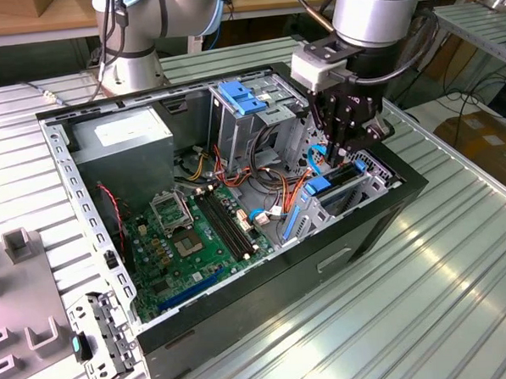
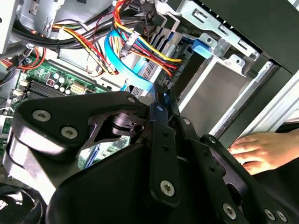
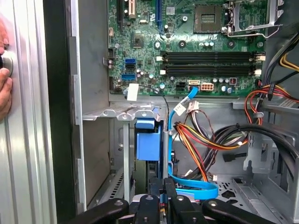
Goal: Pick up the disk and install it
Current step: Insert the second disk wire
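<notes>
I am working inside the open computer case [image 1: 243,326] lying on the ribbed worktop [image 1: 463,314], near its corner at the exterior view's right. The disk [image 3: 148,149] is sitting on edge in the drive cage [image 1: 367,179], blue rails showing, and my hand [image 3: 163,203] is hovering over its end with fingers drawn narrow, seemingly holding something thin. I am judging the cable bundle [image 3: 205,140] likely to snag, the blue ribbon cable [image 2: 128,70] likely to get pinched, and a person's hand [image 2: 261,151] is resting riskily close.
</notes>
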`<state>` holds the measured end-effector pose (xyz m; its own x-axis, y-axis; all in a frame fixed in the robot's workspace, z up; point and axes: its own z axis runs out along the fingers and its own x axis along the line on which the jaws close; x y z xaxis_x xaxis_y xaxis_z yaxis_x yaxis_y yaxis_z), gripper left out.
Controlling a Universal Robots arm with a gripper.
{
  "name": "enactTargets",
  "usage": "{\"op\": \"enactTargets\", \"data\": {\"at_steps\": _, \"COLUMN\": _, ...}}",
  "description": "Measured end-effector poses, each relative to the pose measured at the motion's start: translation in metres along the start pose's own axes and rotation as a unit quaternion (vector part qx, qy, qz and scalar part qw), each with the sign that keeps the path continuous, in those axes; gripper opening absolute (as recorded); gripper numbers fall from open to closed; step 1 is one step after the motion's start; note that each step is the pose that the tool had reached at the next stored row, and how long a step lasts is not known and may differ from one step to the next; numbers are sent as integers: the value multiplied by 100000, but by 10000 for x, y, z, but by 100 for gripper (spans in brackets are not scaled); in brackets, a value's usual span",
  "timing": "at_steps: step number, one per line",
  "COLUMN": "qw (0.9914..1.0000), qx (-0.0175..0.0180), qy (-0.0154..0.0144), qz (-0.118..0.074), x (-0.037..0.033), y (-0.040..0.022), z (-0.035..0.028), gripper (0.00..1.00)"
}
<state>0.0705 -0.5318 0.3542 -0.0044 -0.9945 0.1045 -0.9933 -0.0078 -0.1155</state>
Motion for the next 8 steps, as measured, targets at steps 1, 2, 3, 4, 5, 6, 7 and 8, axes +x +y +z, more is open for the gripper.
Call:
{"op": "enactTargets", "data": {"at_steps": 1, "qw": 100000, "qx": 158, "qy": -238, "qz": 53, "x": 29, "y": 3, "z": 11, "gripper": 16}}
{"op": "enactTargets", "data": {"at_steps": 2, "qw": 99998, "qx": 238, "qy": -511, "qz": 103, "x": 45, "y": 5, "z": 19, "gripper": 16}}
{"op": "enactTargets", "data": {"at_steps": 3, "qw": 99996, "qx": 306, "qy": -862, "qz": 150, "x": 57, "y": 6, "z": 24, "gripper": 16}}
{"op": "enactTargets", "data": {"at_steps": 4, "qw": 99992, "qx": 354, "qy": -1168, "qz": 188, "x": 64, "y": 6, "z": 28, "gripper": 16}}
{"op": "enactTargets", "data": {"at_steps": 5, "qw": 99987, "qx": 414, "qy": -1519, "qz": 235, "x": 77, "y": 7, "z": 35, "gripper": 16}}
{"op": "enactTargets", "data": {"at_steps": 6, "qw": 99985, "qx": 440, "qy": -1685, "qz": 258, "x": 87, "y": 8, "z": 40, "gripper": 16}}
{"op": "enactTargets", "data": {"at_steps": 7, "qw": 99977, "qx": 501, "qy": -2054, "qz": 308, "x": 107, "y": 9, "z": 52, "gripper": 16}}
{"op": "enactTargets", "data": {"at_steps": 8, "qw": 99969, "qx": 539, "qy": -2424, "qz": 354, "x": 126, "y": 10, "z": 60, "gripper": 16}}
